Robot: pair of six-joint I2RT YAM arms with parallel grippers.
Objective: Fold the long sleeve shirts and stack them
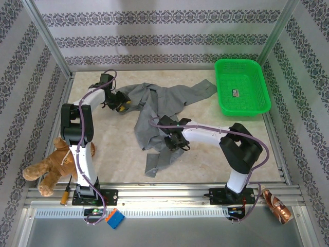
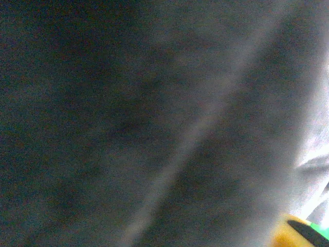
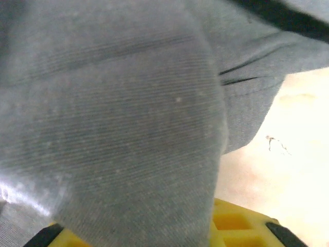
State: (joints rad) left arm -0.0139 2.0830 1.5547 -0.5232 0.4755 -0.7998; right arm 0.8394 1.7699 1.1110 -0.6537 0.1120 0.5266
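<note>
The grey long sleeve shirt (image 1: 159,105) lies crumpled across the middle of the table, one sleeve reaching toward the basket and a strip trailing to the near side. My left gripper (image 1: 121,104) sits at the shirt's far left edge. In the left wrist view dark grey fabric (image 2: 154,123) presses against the lens, hiding the jaws, with one yellow finger (image 2: 289,232) at the corner. My right gripper (image 1: 174,142) is on the shirt's lower part. There a fold of shirt (image 3: 118,134) runs down between the yellow fingers (image 3: 241,226), held up close.
A green basket (image 1: 241,86) stands at the back right with a small item inside. A brown plush toy (image 1: 51,164) lies at the left near edge. A copper-coloured object (image 1: 276,205) lies by the right arm's base. Metal frame posts border the table.
</note>
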